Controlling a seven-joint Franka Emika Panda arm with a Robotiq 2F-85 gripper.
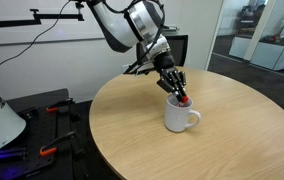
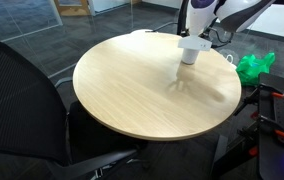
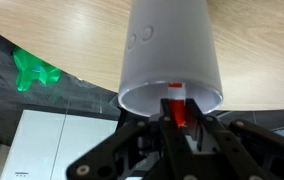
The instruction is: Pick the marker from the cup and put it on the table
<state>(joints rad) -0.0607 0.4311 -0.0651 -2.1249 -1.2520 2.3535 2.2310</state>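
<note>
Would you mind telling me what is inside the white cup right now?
The red marker stands in the cup, its top showing at the rim between the fingers of the gripper. The cup wall hides its lower part and the cup's bottom.

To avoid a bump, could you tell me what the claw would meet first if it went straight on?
Probably the white cup, straight ahead of the claw; depth is unclear.
</note>
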